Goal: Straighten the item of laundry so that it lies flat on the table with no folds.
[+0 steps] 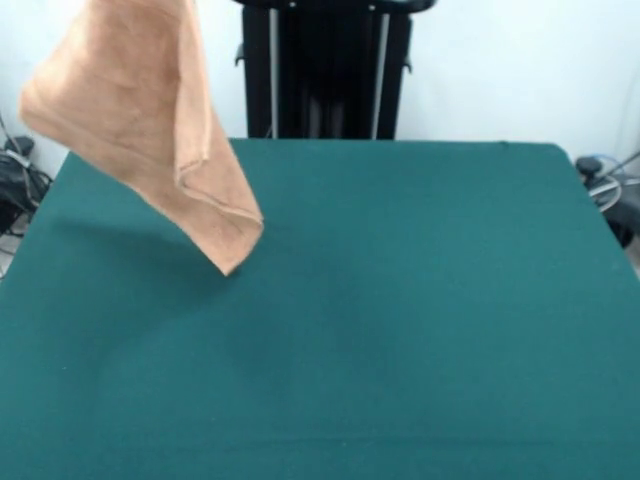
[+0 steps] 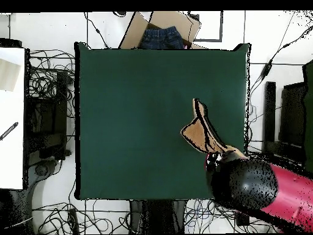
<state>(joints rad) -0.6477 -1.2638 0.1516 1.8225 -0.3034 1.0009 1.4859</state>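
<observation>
**Towel hanging in the air over one side of the tabletop**

The tan-orange towel (image 1: 140, 120) is off the green tabletop (image 1: 400, 320), hanging folded and bunched. In the front view it fills the ten-to-eleven o'clock part of the picture; its top runs out past the upper edge and its lowest corner points down toward the felt, with a doubled-over edge showing along the side facing three o'clock. I cannot tell whether that corner touches the surface.

From overhead the towel shows as a narrow, crumpled strip at about four o'clock, near the tabletop's three o'clock edge. The red and black arm (image 2: 269, 190) comes in from the five o'clock corner and covers the towel's upper end.

The hand is mostly hidden under the arm overhead and lies beyond the frame in front, but it is closed on the towel, holding it up.

A cardboard box (image 2: 160, 29) holding blue denim sits beyond the twelve o'clock edge overhead.
</observation>
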